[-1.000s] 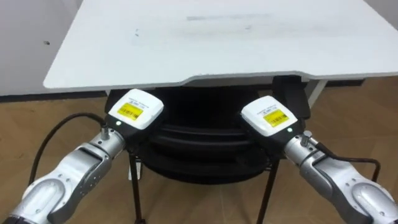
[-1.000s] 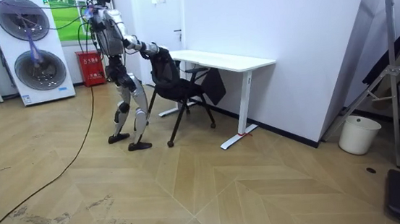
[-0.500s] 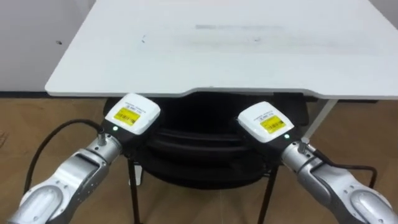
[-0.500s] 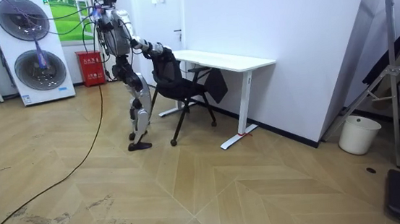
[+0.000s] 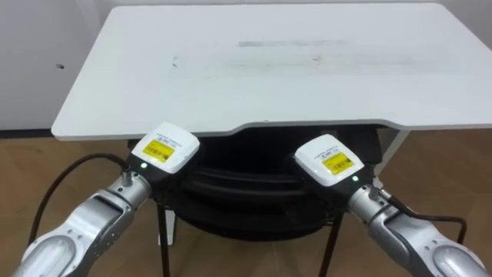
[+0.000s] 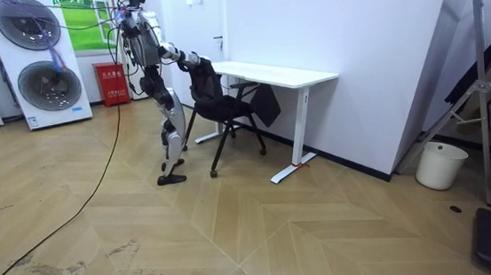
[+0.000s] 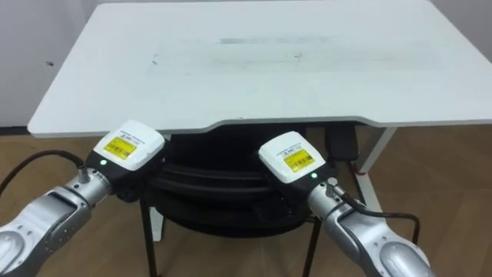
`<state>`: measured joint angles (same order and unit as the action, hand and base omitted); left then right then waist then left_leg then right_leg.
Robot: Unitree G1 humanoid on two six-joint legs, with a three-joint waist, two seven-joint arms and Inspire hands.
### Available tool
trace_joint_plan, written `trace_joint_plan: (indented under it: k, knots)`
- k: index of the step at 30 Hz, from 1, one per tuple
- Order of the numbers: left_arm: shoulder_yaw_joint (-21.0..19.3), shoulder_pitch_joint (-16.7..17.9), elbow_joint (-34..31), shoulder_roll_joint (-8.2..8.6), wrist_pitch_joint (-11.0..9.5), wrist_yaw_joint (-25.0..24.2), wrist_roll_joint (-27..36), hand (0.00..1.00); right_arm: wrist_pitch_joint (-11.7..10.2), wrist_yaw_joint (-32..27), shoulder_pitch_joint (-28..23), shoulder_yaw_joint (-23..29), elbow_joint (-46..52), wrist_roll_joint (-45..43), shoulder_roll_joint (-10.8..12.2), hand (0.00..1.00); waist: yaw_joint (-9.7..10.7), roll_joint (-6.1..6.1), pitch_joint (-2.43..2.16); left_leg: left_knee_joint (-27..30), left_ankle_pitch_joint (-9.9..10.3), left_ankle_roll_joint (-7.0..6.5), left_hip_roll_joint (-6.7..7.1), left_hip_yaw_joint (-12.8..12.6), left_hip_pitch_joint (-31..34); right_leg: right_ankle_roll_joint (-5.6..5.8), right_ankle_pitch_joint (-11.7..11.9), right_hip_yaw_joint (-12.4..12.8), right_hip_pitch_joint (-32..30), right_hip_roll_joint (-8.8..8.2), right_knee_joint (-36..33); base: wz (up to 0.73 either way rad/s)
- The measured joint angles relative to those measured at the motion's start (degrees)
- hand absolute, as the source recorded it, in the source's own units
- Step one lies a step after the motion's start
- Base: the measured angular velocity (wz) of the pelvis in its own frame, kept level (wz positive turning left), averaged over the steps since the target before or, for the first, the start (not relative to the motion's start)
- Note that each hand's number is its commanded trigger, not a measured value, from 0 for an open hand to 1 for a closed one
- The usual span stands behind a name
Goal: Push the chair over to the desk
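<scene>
A: Biggest first, quick. What is there?
B: A wood floor (image 6: pixel 236 232) laid in a zigzag pattern, and a white wall (image 6: pixel 362 47) behind the desk. At the room view's left stands a tall white cabinet (image 6: pixel 38 62) with two round fans in its front.
A: The desk?
B: It is a white desk (image 5: pixel 261 77) with a bare top, set against the wall.
A: The task's thing?
B: A black chair (image 5: pixel 246 188). It is at the desk's near edge, with its seat partly under the top and its back toward the robot. In the room view it sits between the robot and the desk.
A: The robot?
B: It stands just behind the chair, at the room view's left of it. It leans slightly forward, with both arms stretched out to the chair's back.
A: Small stuff?
B: A white bucket (image 6: pixel 433 166) is on the floor by the wall at the room view's right, well apart from the desk. A red box (image 6: pixel 114 85) is on the floor just beside the fan cabinet.
A: The hands?
B: The left hand (image 5: pixel 163 150) is at the left part of the chair back's top and the right hand (image 5: pixel 329 160) at the right part. Both have their backs up, just in front of the desk edge. The front of each hand is hidden, so whether it grips the back or lies flat against it cannot be told.
</scene>
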<state>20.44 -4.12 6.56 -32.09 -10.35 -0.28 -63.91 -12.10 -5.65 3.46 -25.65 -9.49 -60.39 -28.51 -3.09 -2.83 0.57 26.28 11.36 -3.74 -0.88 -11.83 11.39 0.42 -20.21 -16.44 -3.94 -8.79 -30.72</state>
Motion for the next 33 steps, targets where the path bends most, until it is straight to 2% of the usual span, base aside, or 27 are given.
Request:
trace_joint_plan:
  k: [2, 4, 6, 7, 8, 11, 14, 15, 16, 19, 22, 24, 26, 28, 31, 33]
  knots:
    - [0.0, -0.5, 0.4, 0.12, 0.0, 0.0, 0.0, 1.0, 0.0, -0.6, 0.5, -0.1, -0.8, 0.0, 0.3, 1.0, 0.0, 0.77, 0.42, 0.5, 0.2, -0.04, -0.45, -0.3, 0.3, 0.28, 0.7, 0.3, 0.1, 0.91, 1.1, -0.17]
    - [0.0, -1.3, 0.5, 0.23, 0.2, 0.6, 0.0, 1.0, 0.2, -1.1, 1.5, -0.1, -0.9, 0.1, 0.1, 1.0, -0.5, 1.68, 0.61, 0.4, 0.1, -0.18, -1.47, -0.4, 1.2, 0.47, 2.7, 0.8, 0.1, 2.2, 4.6, -0.22]
    - [0.0, -1.4, 0.5, 0.09, 0.7, 1.2, 0.0, 1.0, 0.5, -1.3, 2.5, -0.5, -1.0, -0.1, 0.0, 1.0, -0.4, 2.35, 0.97, -0.1, -0.2, -0.51, -1.38, -0.1, 1.3, 0.82, 3.6, 0.8, 0.3, 2.71, 6.1, -0.17]
    - [0.2, -1.4, 0.6, -0.03, 0.8, 1.3, 0.0, 1.0, 0.7, -1.4, 2.4, -0.7, -1.0, -0.3, -0.1, 0.79, -0.1, 2.61, 0.99, -0.4, -0.3, -0.74, -1.25, 0.0, 1.1, 1.17, 3.8, 0.8, 0.8, 2.92, 7.0, -0.04]
    - [0.4, -1.4, 0.6, 0.01, 0.8, 1.3, 0.0, 0.0, 0.7, -1.6, 2.2, -0.7, -0.9, -0.3, -0.2, 0.0, -0.1, 2.65, 0.95, -0.5, -0.4, -0.82, -1.14, 0.0, 1.0, 1.37, 4.0, 0.8, 1.0, 2.92, 7.3, 0.07]
    - [0.6, -1.3, 0.5, 0.19, 0.9, 1.9, 0.0, 0.0, 0.9, -1.9, 1.9, -0.7, -0.8, -0.2, -0.5, 0.0, 0.1, 2.64, 0.87, -1.0, -0.7, -1.23, -0.98, 0.2, 0.9, 1.37, 4.6, 1.1, 1.2, 3.1, 8.2, 0.01]
    - [0.6, -0.8, 0.6, 1.12, 1.9, 1.7, 0.0, 0.0, 2.2, -0.8, 1.5, -0.7, -0.7, -0.3, 0.2, 0.0, 0.4, 2.32, 0.39, -1.2, -0.8, -1.24, -0.97, 0.4, 0.6, 1.63, 4.8, 0.8, 1.9, 3.34, 9.0, 0.03]
    - [0.5, -0.6, 0.6, 1.81, 2.7, 1.0, 0.1, 0.0, 2.8, 0.3, 1.5, -0.6, -0.7, -0.2, 0.7, 0.0, 0.5, 1.94, -0.01, -1.6, -1.0, -1.2, -0.91, 0.4, 0.2, 1.62, 5.0, 0.8, 2.3, 3.39, 9.4, 0.03]
    - [0.3, -0.5, 0.7, 2.81, 3.7, 0.2, 0.2, 0.0, 3.5, 1.5, 1.4, -0.5, -0.7, 0.4, 1.3, 0.0, 0.5, 1.58, -0.22, -2.1, -1.2, -1.14, -0.83, 0.5, -0.3, 1.63, 5.1, 0.8, 2.9, 3.47, 10.0, 0.0]
    - [-0.1, -0.5, 0.7, 5.09, 5.4, -1.9, 0.8, 0.0, 4.7, 4.2, 1.4, -0.3, -0.4, 2.7, 1.5, 0.0, 0.1, 1.11, -0.49, -2.6, -1.3, -0.99, -0.78, 0.4, -0.9, 1.69, 5.2, 0.9, 3.2, 3.5, 10.2, 0.0]
    - [-0.3, -0.3, 0.4, 6.83, 6.4, -4.2, 0.8, 0.0, 5.6, 6.4, 1.1, 0.0, 1.4, 2.7, 1.6, 0.0, 0.0, 1.14, -0.36, -2.8, -1.4, -0.94, -0.78, 0.3, -0.9, 1.64, 5.3, 1.0, 3.2, 3.55, 10.5, 0.0]
    - [-0.4, -0.3, -0.1, 7.12, 6.5, -5.1, 0.8, 0.0, 5.8, 7.4, 1.0, 0.1, 2.2, 2.7, 1.6, 0.0, 0.0, 1.13, -0.37, -3.1, -1.5, -0.93, -0.84, 0.3, -0.9, 1.6, 5.6, 1.0, 3.4, 3.74, 11.1, 0.0]
    - [-0.4, -0.2, -0.4, 7.16, 6.6, -5.9, 0.8, 0.0, 5.9, 8.5, 0.8, 0.1, 3.0, 2.7, 1.6, 0.0, 0.1, 1.1, -0.33, -3.6, -1.6, -0.91, -0.73, 0.3, -1.3, 1.37, 5.8, 0.9, 3.8, 3.76, 11.7, 0.0]
    - [-0.4, 0.0, -1.3, 6.95, 6.7, -7.2, 0.8, 0.0, 5.9, 9.6, 0.8, 0.3, 3.6, 2.7, 1.6, 0.0, 0.2, 1.15, 0.03, -4.4, -1.9, -0.8, -0.58, 0.5, -2.0, 1.37, 6.2, 0.6, 4.9, 3.91, 13.0, 0.05]
    - [-0.3, 0.0, -2.3, 6.79, 6.7, -8.4, 0.8, 0.0, 5.8, 10.6, 0.7, 0.4, 4.2, 2.9, 1.5, 0.0, 0.6, 1.05, 0.14, -5.1, -2.1, -0.71, -0.43, 0.9, -2.1, 1.48, 6.4, 0.5, 5.2, 4.0, 13.9, 0.07]
    - [-0.3, 0.0, -2.4, 6.61, 6.7, -8.6, 0.8, 0.0, 5.8, 10.8, 0.7, 0.4, 4.2, 4.0, 1.3, 0.0, 0.7, 1.06, 0.15, -5.5, -2.4, -0.7, -0.34, 0.9, -2.2, 1.08, 6.8, 0.4, 5.3, 4.07, 14.3, 0.02]
